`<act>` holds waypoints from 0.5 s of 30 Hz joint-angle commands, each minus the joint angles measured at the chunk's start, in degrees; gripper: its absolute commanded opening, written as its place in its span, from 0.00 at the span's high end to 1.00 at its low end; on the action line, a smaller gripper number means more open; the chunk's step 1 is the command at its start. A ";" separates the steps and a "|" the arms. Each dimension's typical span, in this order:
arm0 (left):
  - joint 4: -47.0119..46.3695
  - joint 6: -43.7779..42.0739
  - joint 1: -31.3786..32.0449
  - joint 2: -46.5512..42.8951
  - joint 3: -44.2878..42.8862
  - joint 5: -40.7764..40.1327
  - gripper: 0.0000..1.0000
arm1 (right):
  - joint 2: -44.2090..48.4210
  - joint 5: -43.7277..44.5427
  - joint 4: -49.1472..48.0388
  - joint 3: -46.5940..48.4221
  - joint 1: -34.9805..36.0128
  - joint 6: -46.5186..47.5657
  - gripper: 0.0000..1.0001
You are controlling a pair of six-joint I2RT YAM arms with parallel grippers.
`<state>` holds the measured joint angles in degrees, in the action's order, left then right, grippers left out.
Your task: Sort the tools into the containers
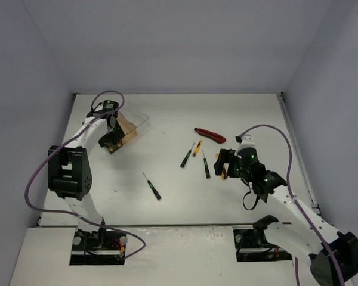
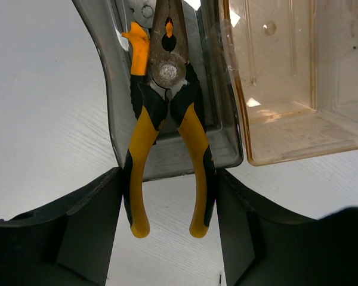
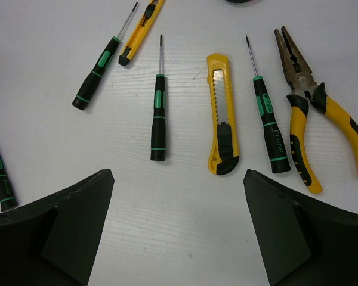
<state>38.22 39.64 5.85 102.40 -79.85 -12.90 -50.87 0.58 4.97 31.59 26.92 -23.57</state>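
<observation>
The white counter (image 1: 167, 196) fills the floor of the scene, both arms reaching out over it. Far out by the left tool (image 2: 168, 179) sit the joined containers: the smoky grey bin (image 2: 224, 143) is dead ahead of its fingers, and the amber bin (image 2: 298, 137) is joined on just to the right of that.

The left tool is clenched on the yellow-handled pliers (image 2: 169, 74), one finger pressed against the outside of each handle. The head is inside the grey bin and the handles reach back over its near wall.

Over to the right tool (image 3: 178, 179): it's spread wide, nothing between its fingers, hovering above the counter. Ahead and to its right lies a second pair of pliers (image 3: 304, 101). Straight ahead is a yellow utility knife (image 3: 221, 113), flat on the counter. Further ahead and to the left is a slimmer yellow knife (image 3: 142, 30). Beyond it all is the red-black utility knife (image 1: 210, 136).

Black-green screwdrivers now: one (image 3: 268, 125) lies between knife and pliers, one (image 3: 158, 116) just left of the knife, another (image 3: 98, 68) further left, and a last one (image 3: 0, 179) off at the far left.
</observation>
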 commanded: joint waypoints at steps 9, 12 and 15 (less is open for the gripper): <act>-0.43 0.40 -1.48 -2.15 -4.42 -0.72 0.70 | 0.33 -0.09 -2.68 0.61 -0.20 0.46 0.11; -0.50 0.35 -1.94 -1.53 -5.04 -0.72 0.63 | 0.16 -0.14 -2.62 0.60 -0.20 0.52 0.11; -0.67 -0.26 -2.16 -0.55 -6.34 -1.04 0.61 | 0.17 -0.13 -2.68 0.57 -0.20 0.46 0.11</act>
<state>38.79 39.68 4.60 102.67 -81.51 -12.47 -50.87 0.60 4.95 31.59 26.92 -23.57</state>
